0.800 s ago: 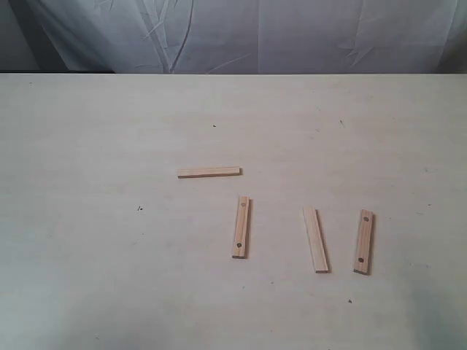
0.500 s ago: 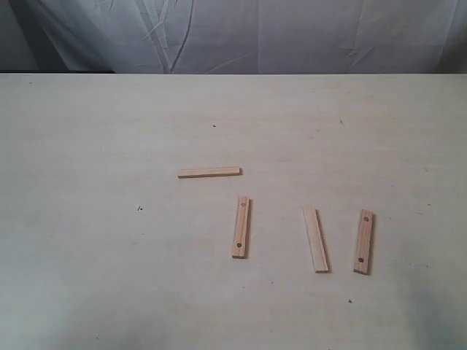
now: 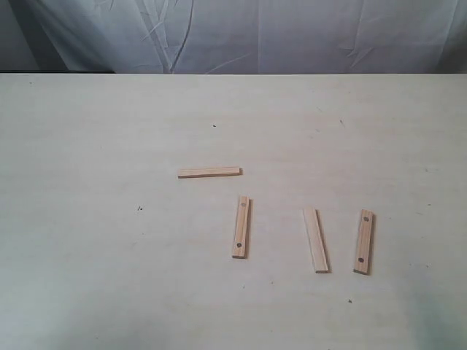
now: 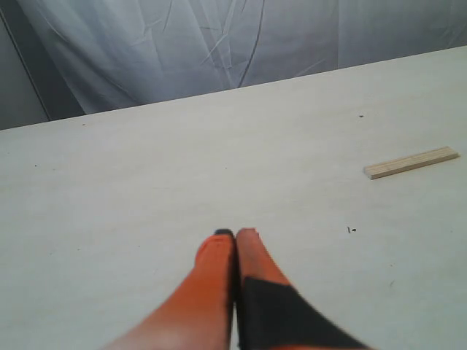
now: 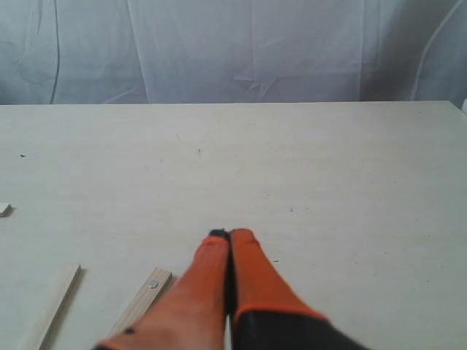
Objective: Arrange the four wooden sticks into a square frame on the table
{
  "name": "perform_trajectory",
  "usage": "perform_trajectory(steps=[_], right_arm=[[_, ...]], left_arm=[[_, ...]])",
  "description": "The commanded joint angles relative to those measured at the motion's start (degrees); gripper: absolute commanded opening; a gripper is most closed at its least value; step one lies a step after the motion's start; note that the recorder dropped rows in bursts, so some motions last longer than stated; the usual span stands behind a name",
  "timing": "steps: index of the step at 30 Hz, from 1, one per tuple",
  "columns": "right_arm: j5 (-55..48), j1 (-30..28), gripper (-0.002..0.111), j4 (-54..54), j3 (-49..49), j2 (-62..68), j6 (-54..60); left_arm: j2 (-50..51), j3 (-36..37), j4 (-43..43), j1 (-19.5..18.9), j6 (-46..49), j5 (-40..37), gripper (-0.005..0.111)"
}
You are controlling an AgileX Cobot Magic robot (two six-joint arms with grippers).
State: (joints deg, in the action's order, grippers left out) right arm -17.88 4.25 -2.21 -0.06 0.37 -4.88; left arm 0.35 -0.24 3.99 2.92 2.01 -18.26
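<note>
Four pale wooden sticks lie apart on the table (image 3: 87, 146), forming no square frame. A plain stick (image 3: 209, 172) lies crosswise. Below it stands a holed stick (image 3: 241, 226). To the right lie a plain stick (image 3: 316, 239) and a holed stick (image 3: 363, 241). Neither gripper shows in the exterior view. In the left wrist view my left gripper (image 4: 235, 235) is shut and empty over bare table, the crosswise stick (image 4: 411, 162) far off to one side. My right gripper (image 5: 230, 235) is shut and empty, with the holed stick (image 5: 142, 300) and a plain stick (image 5: 55, 306) just beside it.
A wrinkled white cloth (image 3: 241, 36) hangs behind the table's far edge. A few tiny dark specks (image 3: 139, 208) dot the surface. Another stick's end (image 5: 4, 209) peeks in at the edge of the right wrist view.
</note>
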Motion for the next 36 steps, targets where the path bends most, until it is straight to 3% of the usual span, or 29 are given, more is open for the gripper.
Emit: perform_trajectory(steps=[1,20,22,27,36], right_arm=[[0.41,-0.26,-0.001,0.03,0.06,-0.37,0.17],[0.41,-0.26,-0.001,1.17,0.06,-0.37,0.17],[2.8,-0.26,-0.001,1.4,0.06,-0.37,0.17],[21.44,-0.26,-0.001,1.4,0.06,-0.37,0.17],[25.59,-0.26,-0.001,1.29,0.06,-0.37,0.41]], left_arm=[[-0.35,0.24,0.17,-0.04,-0.36,0.31,0.0],[-0.35,0.24,0.17,-0.04,-0.36,0.31,0.0],[-0.35,0.24,0.17,-0.04,-0.36,0.31,0.0],[-0.35,0.24,0.17,-0.04,-0.36,0.31,0.0],[-0.35,0.24,0.17,-0.04,-0.36,0.31,0.0]])
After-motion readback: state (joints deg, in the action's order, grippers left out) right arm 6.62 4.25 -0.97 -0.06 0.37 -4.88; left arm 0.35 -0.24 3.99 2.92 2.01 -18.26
